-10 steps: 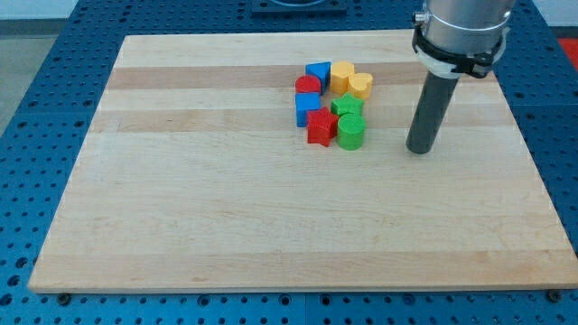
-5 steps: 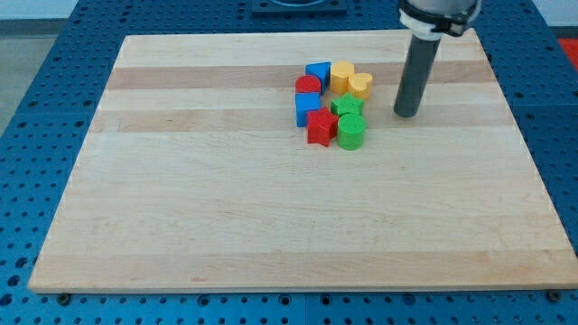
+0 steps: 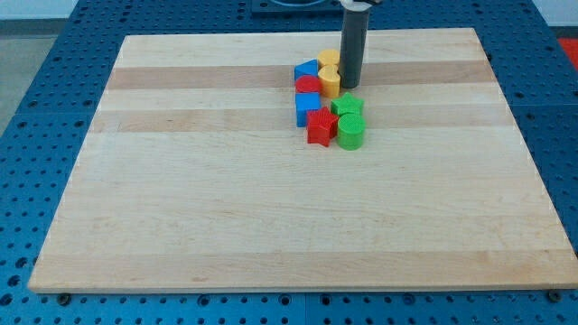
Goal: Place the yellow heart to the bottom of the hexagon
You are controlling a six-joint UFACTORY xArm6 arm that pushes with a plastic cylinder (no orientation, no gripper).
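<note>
My tip (image 3: 350, 86) rests on the board against the right side of the yellow heart (image 3: 330, 84). The yellow hexagon (image 3: 328, 60) lies just above the heart, toward the view's top, partly hidden by the rod. The heart touches the red cylinder (image 3: 309, 86) on its left. The blue triangle-like block (image 3: 307, 69) sits left of the hexagon.
Below the heart, a blue block (image 3: 306, 107), a red star (image 3: 320, 126), a green star (image 3: 348, 106) and a green cylinder (image 3: 351, 133) form a tight cluster. The wooden board (image 3: 181, 181) lies on a blue perforated table.
My tip swept from the right of the cluster up and to the left. It pushed the yellow heart left against the red cylinder; the hexagon shifted up and left, and the blue triangle nudged left.
</note>
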